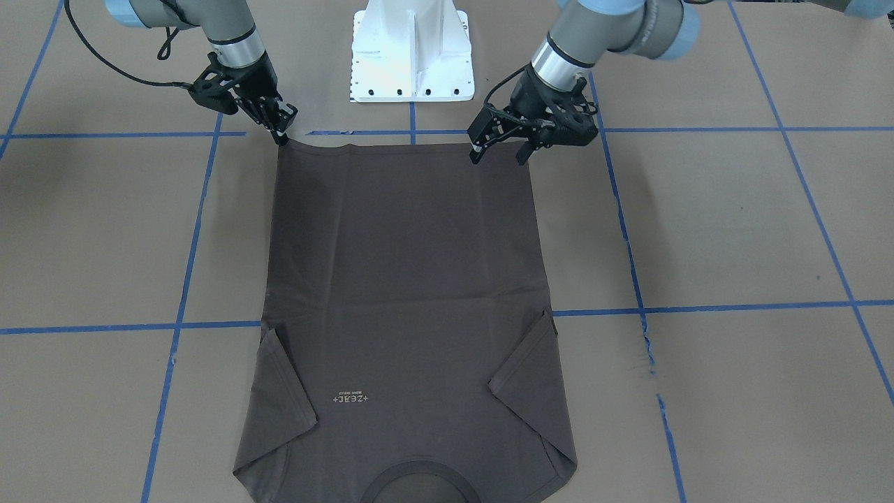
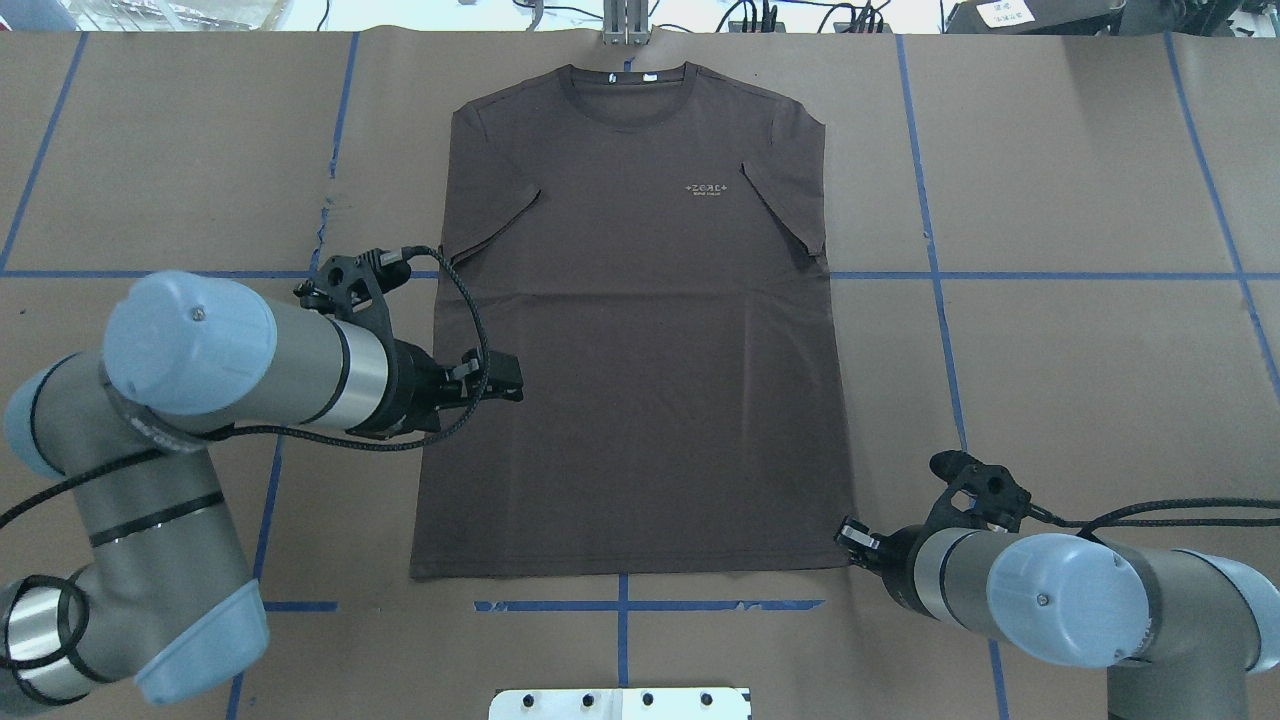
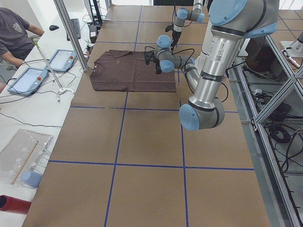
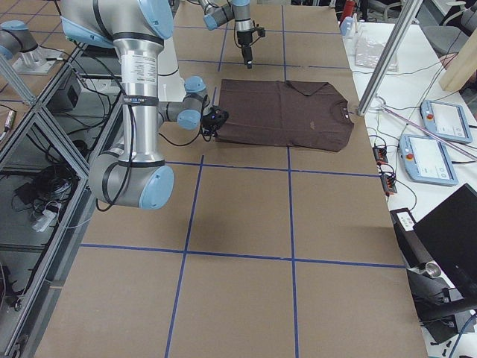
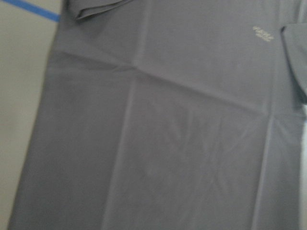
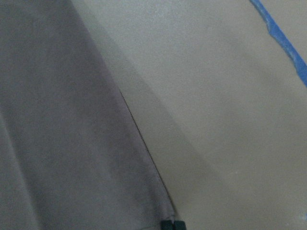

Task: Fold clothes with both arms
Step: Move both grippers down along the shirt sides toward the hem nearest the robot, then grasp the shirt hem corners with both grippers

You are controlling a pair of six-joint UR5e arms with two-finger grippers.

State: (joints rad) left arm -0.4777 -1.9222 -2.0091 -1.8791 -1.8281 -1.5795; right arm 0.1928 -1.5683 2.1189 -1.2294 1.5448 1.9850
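- Brown paper is covering the whole bench (image 2: 1050, 380), with blue tape lines (image 2: 1000, 275) cutting it into big squares, and a white pedestal (image 1: 412, 52) is sitting at the robot's edge.
- Dark grey-brown T-shirt (image 2: 640, 350) is lying flat, front side up, around the middle of the bench. Its collar (image 2: 625, 100) is pointing at the far edge and its hem is running along the robot's edge, just short of the pedestal.
- Both sleeves (image 2: 785, 205) are lying folded inward over the chest, and the little pale logo (image 2: 712, 190) is showing between them.
- Right gripper (image 1: 281, 134) is sitting down low at the hem corner on the robot's right. In the right wrist view its fingertips (image 6: 171, 224) are pressing together right at that corner, so it looks like it's pinching the fabric there.
- Left gripper (image 1: 498, 159) is hanging above the shirt on the robot's left side, fingers spread wide with nothing between them. It's not touching the cloth, and the left wrist view is taking in a big stretch of shirt from up there.
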